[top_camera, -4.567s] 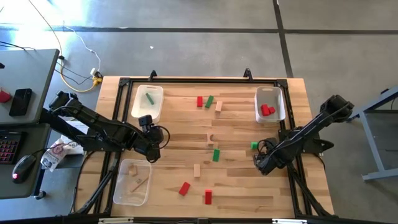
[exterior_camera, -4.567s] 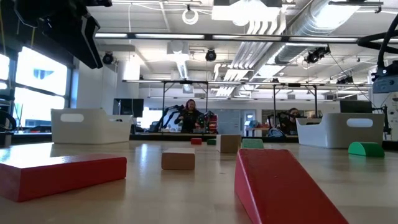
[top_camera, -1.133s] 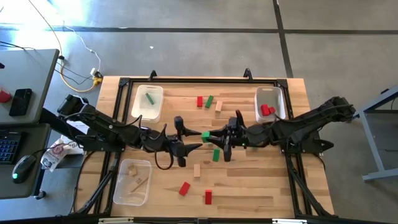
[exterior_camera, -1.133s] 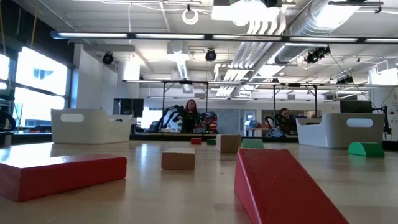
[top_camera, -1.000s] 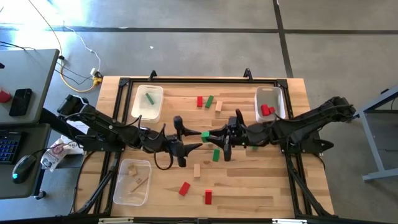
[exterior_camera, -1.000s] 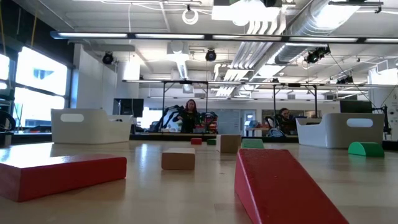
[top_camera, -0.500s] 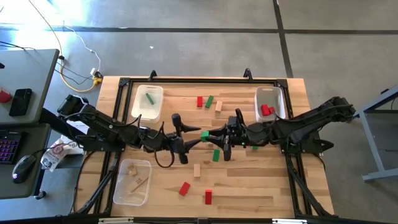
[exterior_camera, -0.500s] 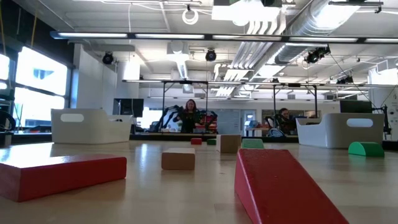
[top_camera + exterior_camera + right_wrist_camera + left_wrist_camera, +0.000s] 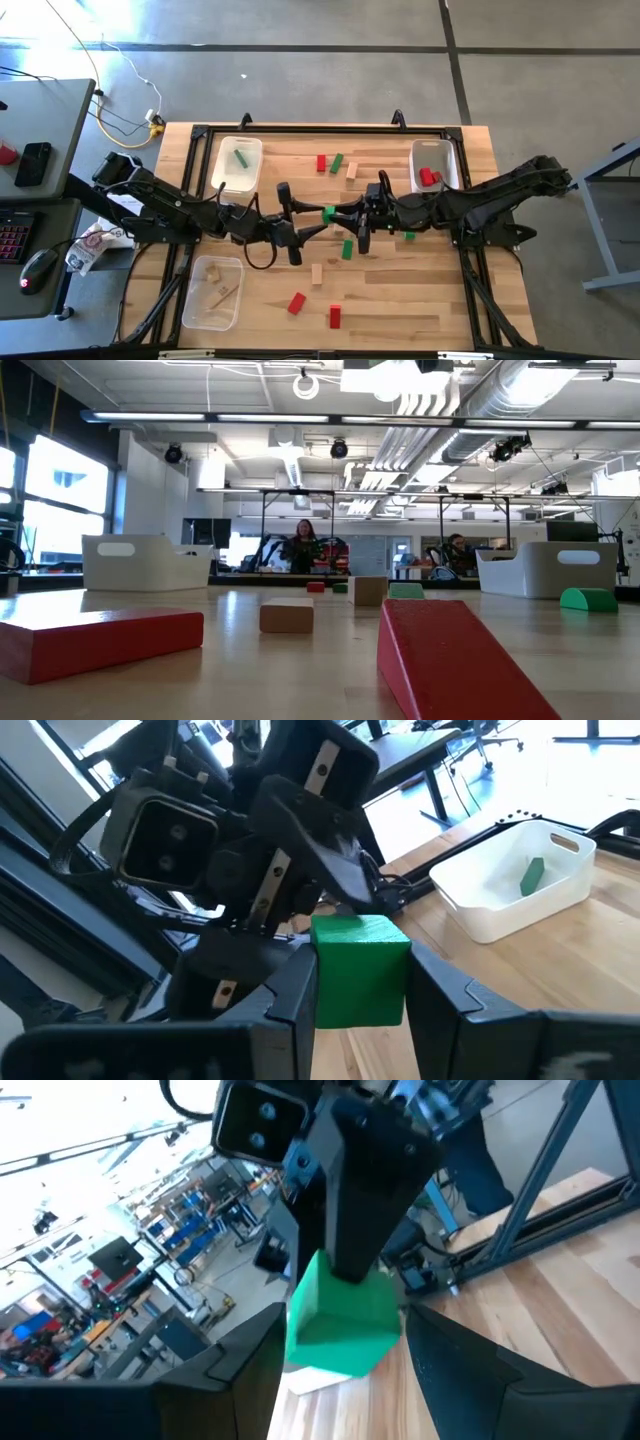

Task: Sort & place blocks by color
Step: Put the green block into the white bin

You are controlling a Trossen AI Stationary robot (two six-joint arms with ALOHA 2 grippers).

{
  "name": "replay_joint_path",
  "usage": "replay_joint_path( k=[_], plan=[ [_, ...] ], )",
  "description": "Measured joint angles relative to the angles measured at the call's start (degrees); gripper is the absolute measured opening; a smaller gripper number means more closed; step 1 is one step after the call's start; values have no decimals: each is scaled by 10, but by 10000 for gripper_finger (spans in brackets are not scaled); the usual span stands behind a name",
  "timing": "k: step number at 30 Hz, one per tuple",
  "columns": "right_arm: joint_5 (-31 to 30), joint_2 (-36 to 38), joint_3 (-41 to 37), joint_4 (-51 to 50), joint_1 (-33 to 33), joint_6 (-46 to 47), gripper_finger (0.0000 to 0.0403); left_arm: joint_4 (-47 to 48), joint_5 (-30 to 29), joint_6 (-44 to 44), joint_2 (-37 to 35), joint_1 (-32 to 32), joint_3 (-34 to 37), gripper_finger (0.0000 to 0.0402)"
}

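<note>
Overhead, both grippers meet mid-table: the right gripper (image 9: pixel 340 214) clamps a green cube (image 9: pixel 360 969), partly hidden, between the spread fingers of the left gripper (image 9: pixel 312 226).

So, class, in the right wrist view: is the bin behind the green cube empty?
No: the white bin beyond the green cube holds one green bar lying inside it.

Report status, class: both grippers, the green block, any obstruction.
Right gripper shut on green block, mid-table, raised. Left gripper open around it. Handover pending. Nothing between them.
</note>
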State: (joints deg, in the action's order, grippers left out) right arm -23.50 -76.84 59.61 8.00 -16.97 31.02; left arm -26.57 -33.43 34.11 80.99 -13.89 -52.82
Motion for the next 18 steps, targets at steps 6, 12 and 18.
replay_joint_path(
  k=[6, 12, 18],
  plan=[
    [8, 0, 0, 13, 10, 0, 92, -5, 1, 6, 0, 4, 0, 195],
    [30, -1, -1, 25, 20, 10, 92, -6, -2, 6, -1, 8, 0, 194],
    [29, -1, -1, 25, 20, 12, 92, -5, -2, 6, -1, 12, 0, 163]
  ],
)
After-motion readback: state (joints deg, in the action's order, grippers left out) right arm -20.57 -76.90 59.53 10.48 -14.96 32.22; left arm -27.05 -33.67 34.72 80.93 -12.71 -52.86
